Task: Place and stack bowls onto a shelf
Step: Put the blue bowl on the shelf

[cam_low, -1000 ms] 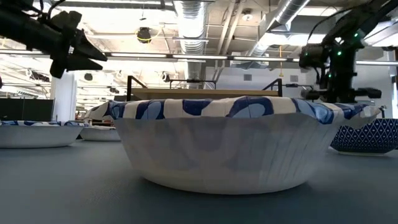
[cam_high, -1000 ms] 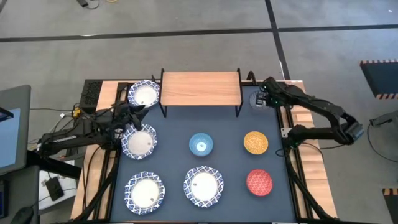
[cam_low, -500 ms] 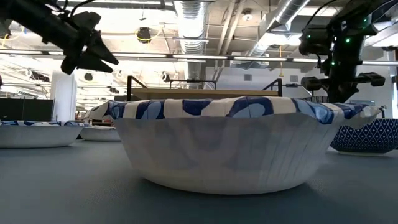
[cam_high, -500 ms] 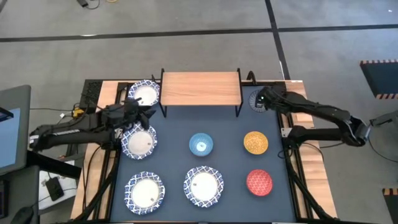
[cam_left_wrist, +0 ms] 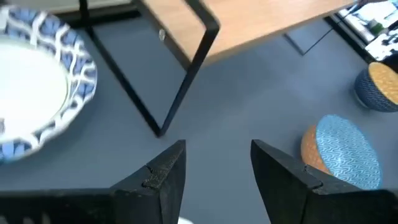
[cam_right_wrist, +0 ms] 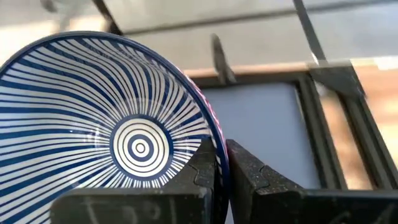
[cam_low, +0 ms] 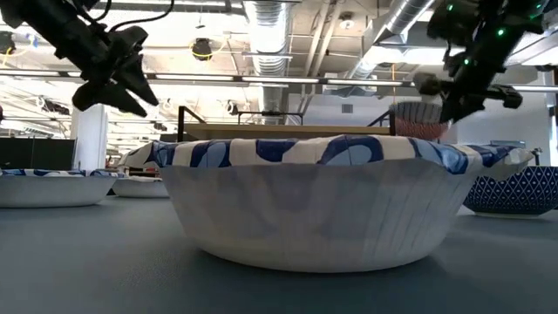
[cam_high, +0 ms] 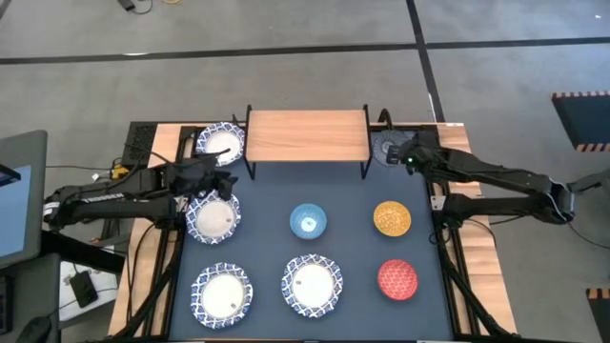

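Right gripper has lifted the striped bowl off the table's far right corner & swung it toward the shelf; bowl now hangs just beside the shelf's right legs, jaws clamped on its rim w/ one finger inside, one outside. Left gripper has drifted a bit toward table centre, fingers apart, empty, hovering betw. two white bowls on the left side.

Handling, as a guess: bowl looks rigid & glazed, so prob. slick & chippable; a rim pinch lets it tilt, so set down gently & level. White bowls have crimped walls in low view, look like light paper — grip rim softly or they'll deform.

Count, high view: 4 white blue-rimmed bowls on table (2 left side, 2 near edge), 1 light-blue, 1 yellow, 1 red, 1 striped in the claw. Shelf: 1, nothing on it yet.
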